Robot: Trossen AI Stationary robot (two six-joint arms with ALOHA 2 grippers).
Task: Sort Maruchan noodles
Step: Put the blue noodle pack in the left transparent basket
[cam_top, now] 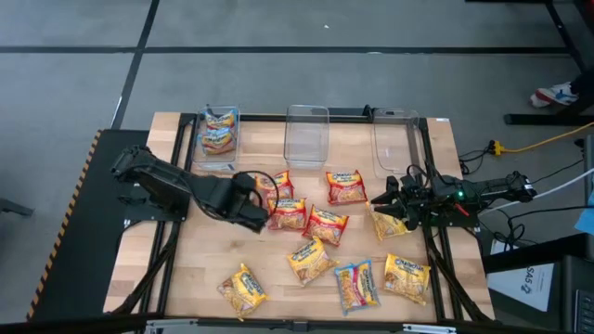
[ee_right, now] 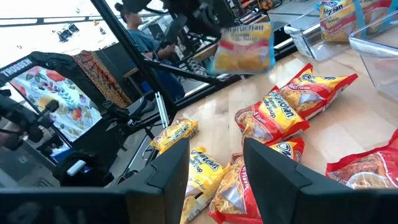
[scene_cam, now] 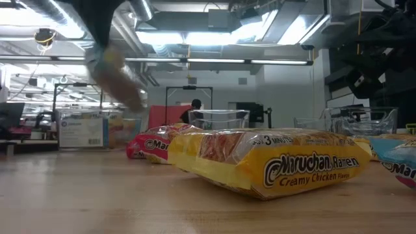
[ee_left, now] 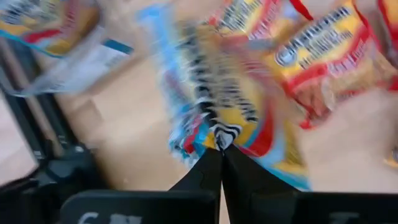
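Note:
My left gripper (ee_left: 221, 148) is shut on a blue-edged Maruchan noodle packet (ee_left: 211, 87), which hangs in the air above the table's middle left (ee_right: 242, 46) and shows as a blur in the low view (scene_cam: 117, 75). Red packets (cam_top: 345, 186) (cam_top: 327, 224), yellow ones (cam_top: 311, 260) (cam_top: 243, 289) and a blue one (cam_top: 357, 283) lie flat on the wooden table. My right gripper (cam_top: 382, 199) waits open at the table's right side, above a yellow packet (cam_top: 390, 224). My left gripper pinches the packet's crimped end seam (ee_left: 219, 132) between its two shut fingertips. The fingers slant steeply down from above. The packet hangs below them, lifted clear of the table and of the other packets.
Three clear bins stand along the far edge: the left one (cam_top: 218, 134) holds blue packets, while the middle (cam_top: 306, 134) and right (cam_top: 394, 139) ones show nothing inside. A yellow packet (scene_cam: 273, 162) lies close to the low camera. Bare wood lies at the near left (cam_top: 200, 260).

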